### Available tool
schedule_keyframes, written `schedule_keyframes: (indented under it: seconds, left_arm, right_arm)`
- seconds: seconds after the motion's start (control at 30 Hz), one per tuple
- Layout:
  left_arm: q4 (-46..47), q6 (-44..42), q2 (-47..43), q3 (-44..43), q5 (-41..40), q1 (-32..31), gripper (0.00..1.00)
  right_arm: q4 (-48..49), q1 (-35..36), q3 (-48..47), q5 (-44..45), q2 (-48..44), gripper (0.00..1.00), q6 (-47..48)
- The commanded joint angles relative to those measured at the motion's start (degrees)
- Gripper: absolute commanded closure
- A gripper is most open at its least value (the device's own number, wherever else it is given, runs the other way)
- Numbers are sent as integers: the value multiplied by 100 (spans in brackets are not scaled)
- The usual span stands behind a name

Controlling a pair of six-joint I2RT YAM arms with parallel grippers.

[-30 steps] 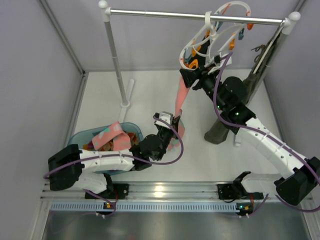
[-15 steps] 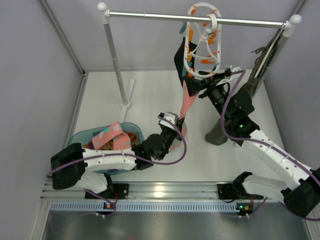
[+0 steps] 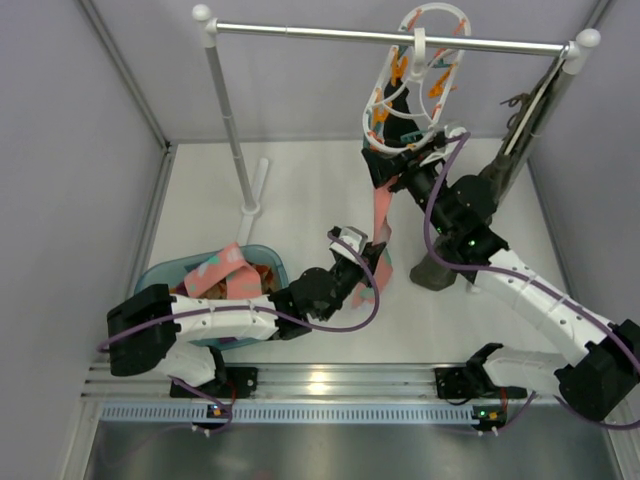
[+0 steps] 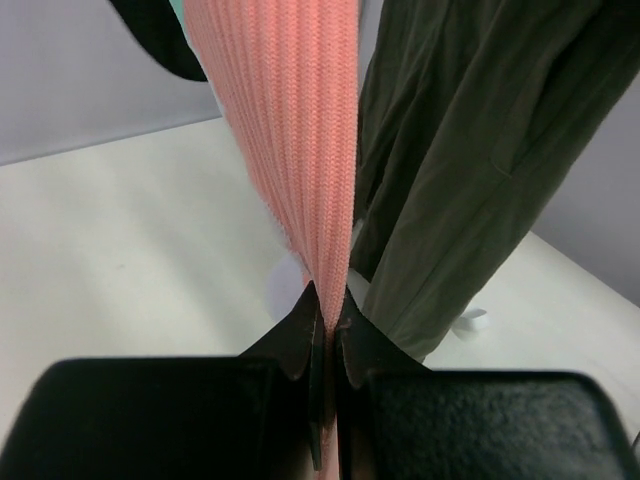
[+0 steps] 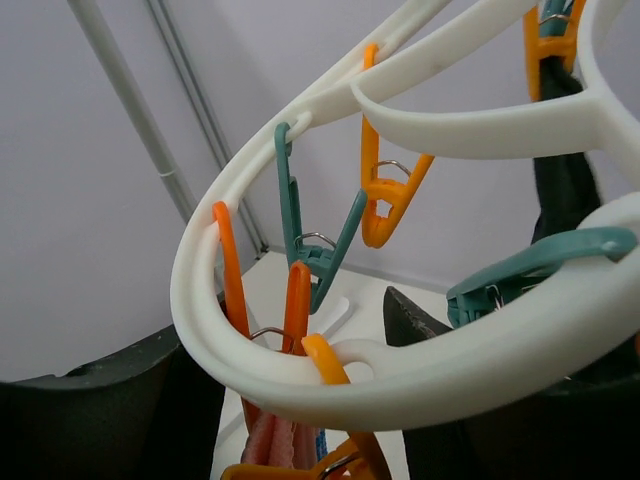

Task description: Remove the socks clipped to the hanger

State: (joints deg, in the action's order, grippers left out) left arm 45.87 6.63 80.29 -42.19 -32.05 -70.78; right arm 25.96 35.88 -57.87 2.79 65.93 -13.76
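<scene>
As the left gripper (image 4: 325, 312) pinches the pink sock (image 4: 290, 120) tight partway along, sock runs taut up to the clip hanger (image 5: 480, 125)
Hanger on rail (image 3: 300, 29) at 1 o'clock; right gripper (image 3: 398, 170), fingers (image 5: 100, 410) set wide, hanger's lower rim between them. Olive garment (image 4: 470, 150) at sock's 3 o'clock. More socks (image 3: 225, 270) in teal basket (image 3: 152, 272), 8 o'clock

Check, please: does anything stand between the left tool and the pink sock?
Nothing visible does. The left tool is shut on the pink sock partway along. The olive garment hangs beside the sock, not between.
</scene>
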Motion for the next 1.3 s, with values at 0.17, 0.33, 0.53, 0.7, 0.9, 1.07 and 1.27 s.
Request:
schedule_keyframes:
  seconds: [0.17, 0.33, 0.53, 0.7, 0.9, 1.07, 1.27]
  left_arm:
    - [80, 110, 39, -149, 586, -85, 100]
    - [80, 75, 13, -114, 683, -102, 100]
    - [72, 40, -5, -17, 297, -111, 100]
    - [72, 40, 48, 264, -178, -111, 100]
    - [72, 154, 39, 686, -688, -102, 100]
    - [72, 66, -101, 713, -723, -102, 100]
    - [45, 145, -408, 782, -1038, -102, 100]
  right_arm:
    - [937, 16, -14, -244, 122, 51, -101]
    - [955, 7, -163, -208, 183, 69, -74]
    - [832, 16, -216, -191, 148, 81, -4]
    - [744, 7, -251, -147, 60, 84, 49]
    - [516, 7, -453, -208, -1, 81, 49]
    - [340, 7, -682, -252, 139, 89, -100]
    - [340, 7, -744, -252, 157, 100, -268]
